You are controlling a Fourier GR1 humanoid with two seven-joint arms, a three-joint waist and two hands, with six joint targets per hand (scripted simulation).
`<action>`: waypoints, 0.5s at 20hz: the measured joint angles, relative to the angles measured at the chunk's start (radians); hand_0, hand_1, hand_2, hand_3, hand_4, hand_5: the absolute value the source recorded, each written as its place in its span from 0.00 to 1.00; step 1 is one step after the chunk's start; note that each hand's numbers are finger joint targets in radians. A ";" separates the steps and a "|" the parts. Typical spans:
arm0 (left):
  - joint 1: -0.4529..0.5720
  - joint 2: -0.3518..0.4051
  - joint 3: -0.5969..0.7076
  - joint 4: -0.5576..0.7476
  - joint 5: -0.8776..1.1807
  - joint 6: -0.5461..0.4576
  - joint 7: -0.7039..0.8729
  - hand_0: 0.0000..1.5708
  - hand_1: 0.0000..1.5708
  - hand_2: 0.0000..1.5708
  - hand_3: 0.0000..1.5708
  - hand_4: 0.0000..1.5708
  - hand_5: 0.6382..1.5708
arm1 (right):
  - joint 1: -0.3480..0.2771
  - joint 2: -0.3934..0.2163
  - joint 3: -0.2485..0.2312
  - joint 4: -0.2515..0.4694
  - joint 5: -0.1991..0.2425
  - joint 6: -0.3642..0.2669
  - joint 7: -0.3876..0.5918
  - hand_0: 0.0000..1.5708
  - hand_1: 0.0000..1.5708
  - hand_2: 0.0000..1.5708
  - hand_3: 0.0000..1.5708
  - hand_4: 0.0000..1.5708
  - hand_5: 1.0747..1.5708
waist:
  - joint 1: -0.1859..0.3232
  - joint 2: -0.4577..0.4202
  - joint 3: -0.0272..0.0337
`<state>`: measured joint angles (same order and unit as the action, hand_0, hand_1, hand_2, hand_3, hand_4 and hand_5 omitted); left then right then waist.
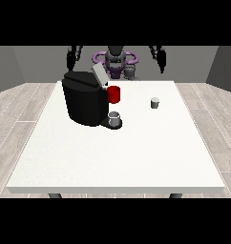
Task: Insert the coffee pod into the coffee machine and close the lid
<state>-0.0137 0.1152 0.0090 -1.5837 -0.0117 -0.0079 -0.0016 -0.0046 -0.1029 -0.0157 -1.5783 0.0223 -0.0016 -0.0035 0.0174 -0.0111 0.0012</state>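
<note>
coffee pod [155, 102] sits alone on the white table [112, 157], well to the right of the machine and closer to the robot's side than to mine, so nothing has been loaded yet. starting at the left, the hand at the view's left [71, 59] hangs raised above the table's far edge, behind the machine, holding nothing; from where i stand i cannot tell whether it is released or clenched. just below it stands the coffee machine [85, 99], a bulky black block on the left half of the table, with its grey lid [99, 76] tipped up and back, which i take to mean the chamber is open and waiting for the pod. a red part [114, 94] shows on the machine's right flank, and a small grey cup [115, 117] sits on the low tray at its base, presumably there to catch the brew. further right comes the pod, upright and apart from everything else. above and behind it the hand at the view's right [160, 57] hangs in the air, touching nothing, and i cannot make out its pose either. being on the pod's side, that hand looks the likelier one to fetch it.
</note>
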 measured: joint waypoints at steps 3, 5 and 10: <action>-0.016 0.031 0.032 0.031 0.032 -0.055 -0.020 0.00 0.00 0.00 0.00 0.32 1.00 | 0.006 0.009 0.001 0.007 -0.007 0.010 -0.008 0.00 0.00 0.00 0.00 0.21 1.00 | -0.015 0.001 -0.0006; -0.028 0.044 0.033 0.045 0.045 -0.094 -0.039 0.00 0.00 0.00 0.00 0.32 1.00 | 0.004 0.012 -0.008 0.014 -0.028 0.023 -0.009 0.00 0.00 0.00 0.00 0.21 1.00 | -0.027 0.008 -0.0008; -0.067 0.141 0.050 0.107 -0.002 -0.147 -0.051 0.00 0.00 0.00 0.00 0.00 1.00 | -0.014 0.054 -0.024 0.005 -0.076 0.018 -0.073 0.00 0.00 0.00 0.00 0.22 1.00 | -0.073 0.048 -0.0009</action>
<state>-0.0803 0.2565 0.0588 -1.4770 -0.0136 -0.1551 -0.0524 -0.0186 -0.0492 -0.0400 -1.5729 -0.0541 0.0167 -0.0761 -0.0556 0.0370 0.0003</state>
